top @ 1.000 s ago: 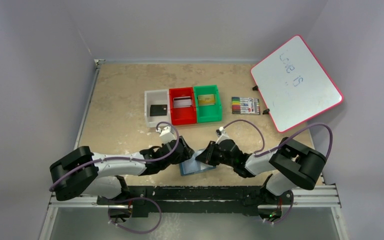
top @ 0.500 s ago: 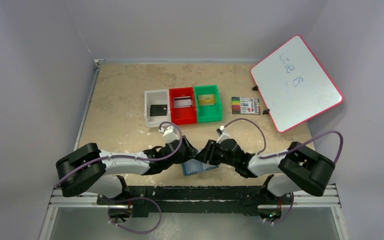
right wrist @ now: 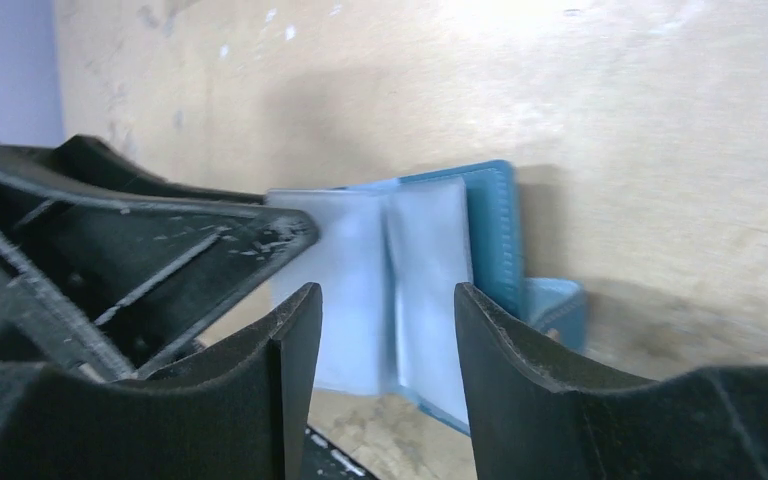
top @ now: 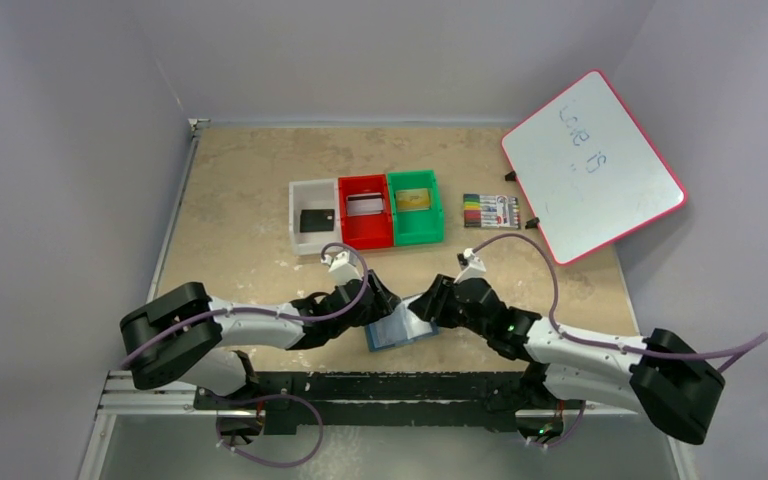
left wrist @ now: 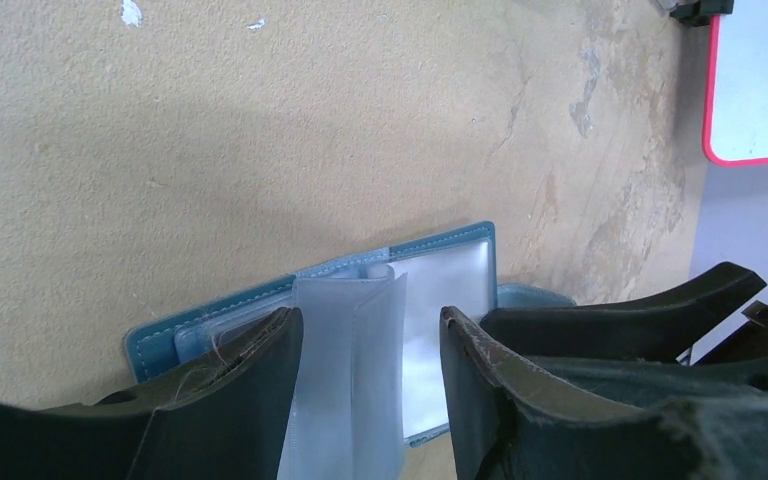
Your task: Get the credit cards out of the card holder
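- My left gripper (left wrist: 370, 320) is about half open and holds nothing. Its fingers straddle an upright clear pocket leaf (left wrist: 345, 400), one on each side, without pinching it.
- The card holder (top: 400, 330) lies unfolded on the bench (top: 240, 200) near my bases, pockets up, directly below and between both grippers. Its long axis runs left to right, with the right end angled slightly away from me.
- My right gripper (right wrist: 385, 295) is also spread and empty. It hangs over the holder's right half with the fold of the pockets between its fingers, and a left finger sits just beside it.
- Neither arm is clearly nearer, since both are right at the holder. I judge the left better placed, because closing it would catch the leaf.
- The pockets I can see look pale and bare. I cannot tell whether a card hides under the leaf.
- Well behind the holder, from left to right, the white bin (top: 294, 215) holds a black card (top: 315, 220), the red bin (top: 365, 241) a silver-grey card (top: 365, 205), and the green bin (top: 418, 238) a gold card (top: 413, 199).
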